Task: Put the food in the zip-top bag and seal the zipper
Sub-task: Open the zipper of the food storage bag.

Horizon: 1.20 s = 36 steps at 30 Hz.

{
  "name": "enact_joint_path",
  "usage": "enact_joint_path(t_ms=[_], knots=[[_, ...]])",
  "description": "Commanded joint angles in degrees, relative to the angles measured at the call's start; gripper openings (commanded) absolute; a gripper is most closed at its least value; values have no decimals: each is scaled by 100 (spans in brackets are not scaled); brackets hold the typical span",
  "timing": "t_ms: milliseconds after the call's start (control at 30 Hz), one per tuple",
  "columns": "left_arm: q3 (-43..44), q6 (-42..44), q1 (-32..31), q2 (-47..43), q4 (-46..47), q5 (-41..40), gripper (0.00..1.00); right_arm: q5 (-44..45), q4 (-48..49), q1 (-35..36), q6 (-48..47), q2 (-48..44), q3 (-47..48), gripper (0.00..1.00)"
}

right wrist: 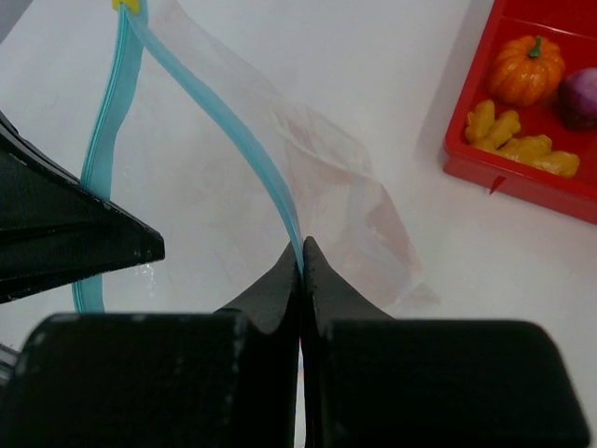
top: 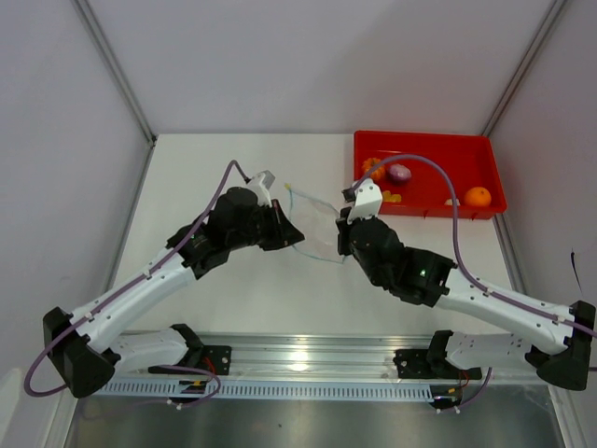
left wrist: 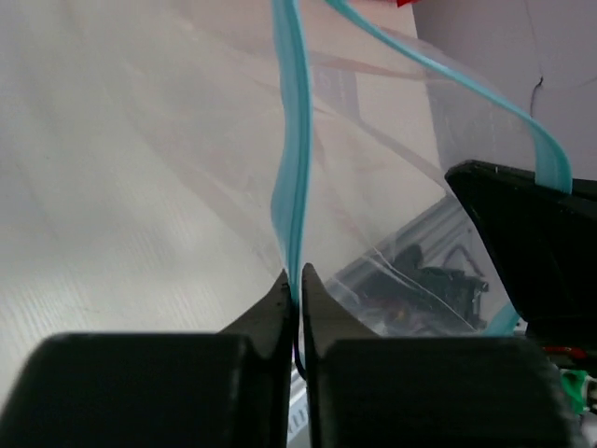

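Your left gripper (left wrist: 297, 280) has its jaws pressed almost together, with the zipper (left wrist: 291, 140) pinched between the tips and no gap showing around the blue strip. Your right gripper (right wrist: 302, 250) is closed just as tight on the opposite lip of the same strip. Between the two grips the bag (top: 312, 224) hangs with its mouth pulled apart, and its far end trails down towards the table (top: 233, 289), though you cannot tell whether it rests there.

Nothing shows inside the bag. The food sits off to your right in the tray (top: 424, 138): the pumpkin (right wrist: 527, 70), the yellow chunks (right wrist: 518, 145) and the purple piece (right wrist: 580, 98) are bunched at the near-left end, and the orange ball (top: 478, 196) lies well apart at the right end.

So you look to be at the mouth-opening step, with filling not yet begun. Both grippers are taken up, so the next move likely calls for one to let go. The right one is nearer the tray, so send it for a piece while the left holds its lip up, and watch that the freed lip does not sag shut
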Motion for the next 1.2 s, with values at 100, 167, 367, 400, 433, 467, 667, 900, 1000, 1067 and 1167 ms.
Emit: enact_joint_path(t_ms=[100,167,367,400,433,467,667,900,1000,1067,1167], knots=[[788,1140,86,-143,-561,-384,1,-543,-590,-420,477,334,509,20],[1027,1534,95,-108,-1044,-728,0,-1009,-609,-588,504,379,493,48],[2169,2133,95,471,-1960,-1229,1,-2026,-442,-1309,337,397,694,84],[2222,2160,86,524,-2022,-1308,1,-2143,-424,-1423,328,397,773,85],[2284,2187,95,620,-2057,-1335,1,-2353,-433,-1650,346,397,956,89],[2276,2248,95,648,-2014,-1300,1,-2468,-441,-1757,346,414,1054,95],[2407,2318,200,1139,-1917,-1335,0,-4399,-258,-2478,188,397,1425,99],[2408,2301,517,1325,-1776,-1221,1,-6057,410,-2549,117,-103,881,99],[2372,2406,517,1220,-1750,-1274,1,-4512,262,-2733,363,-297,905,100],[2363,2450,526,1132,-1768,-1256,1,-3807,7,-3118,521,-96,1002,99],[2390,2503,517,930,-1873,-1116,1,-4287,-90,-4199,934,571,1169,100]])
